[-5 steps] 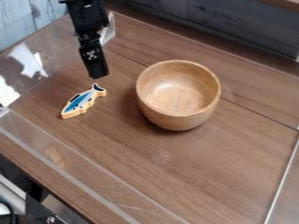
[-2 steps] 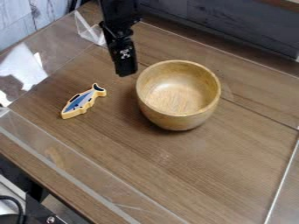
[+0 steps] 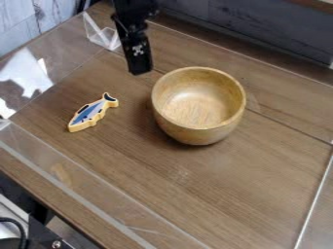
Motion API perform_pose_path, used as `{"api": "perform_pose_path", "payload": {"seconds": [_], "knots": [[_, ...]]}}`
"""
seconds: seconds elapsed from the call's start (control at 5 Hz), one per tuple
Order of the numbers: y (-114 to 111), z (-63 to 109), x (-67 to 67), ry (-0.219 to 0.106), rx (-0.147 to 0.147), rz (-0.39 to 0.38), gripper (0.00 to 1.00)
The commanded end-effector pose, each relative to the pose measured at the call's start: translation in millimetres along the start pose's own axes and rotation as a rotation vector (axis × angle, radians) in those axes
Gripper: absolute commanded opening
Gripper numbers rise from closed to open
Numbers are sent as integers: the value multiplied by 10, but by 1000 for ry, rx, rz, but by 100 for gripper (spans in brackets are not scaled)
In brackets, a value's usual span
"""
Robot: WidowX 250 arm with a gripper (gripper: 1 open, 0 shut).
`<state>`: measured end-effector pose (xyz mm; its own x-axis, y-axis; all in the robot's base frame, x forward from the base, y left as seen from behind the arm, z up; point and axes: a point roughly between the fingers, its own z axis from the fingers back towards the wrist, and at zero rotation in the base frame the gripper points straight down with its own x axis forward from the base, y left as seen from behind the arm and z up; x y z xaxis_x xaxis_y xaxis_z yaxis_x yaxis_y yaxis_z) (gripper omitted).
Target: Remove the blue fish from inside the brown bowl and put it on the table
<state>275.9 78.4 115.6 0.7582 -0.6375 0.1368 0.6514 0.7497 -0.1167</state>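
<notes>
We see the blue fish [image 3: 92, 112] lying flat on the table [image 3: 235, 185], nearer its lower-left edge than the upper one in our view. Its forked tail points up and to the right, its head down and to the left, and its pale yellow rim frames the blue top. The brown bowl [image 3: 196, 133] stands upright to the right of the fish, apart from it, and we look down over its thick rim onto the smooth inner floor.

Above the fish and the bowl, we find the black gripper [image 3: 139, 71] just beside the bowl's upper-left rim in our view. It is closed, its jaws together and holding nothing. The tip points downward, leaning slightly to the right; how high it sits over the wood we cannot tell. From there the dark arm [image 3: 131, 21] rises steeply, leaning a little left, and passes over the table's upper-left part and out at the top of our view. At the lower-left corner, outside the table's edge, we make out a curved black cable [image 3: 16, 224].
</notes>
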Motion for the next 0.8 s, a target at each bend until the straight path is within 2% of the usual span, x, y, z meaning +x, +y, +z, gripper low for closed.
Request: {"api": "perform_pose_path", "payload": {"seconds": [0.0, 0.2, 0.4, 0.6], "knots": [[131, 399, -123, -43, 88, -19, 100], [293, 591, -396, -53, 134, 71, 100], [43, 509, -96, -117, 184, 273, 100], [-248, 395, 309, -137, 181, 352, 0]]}}
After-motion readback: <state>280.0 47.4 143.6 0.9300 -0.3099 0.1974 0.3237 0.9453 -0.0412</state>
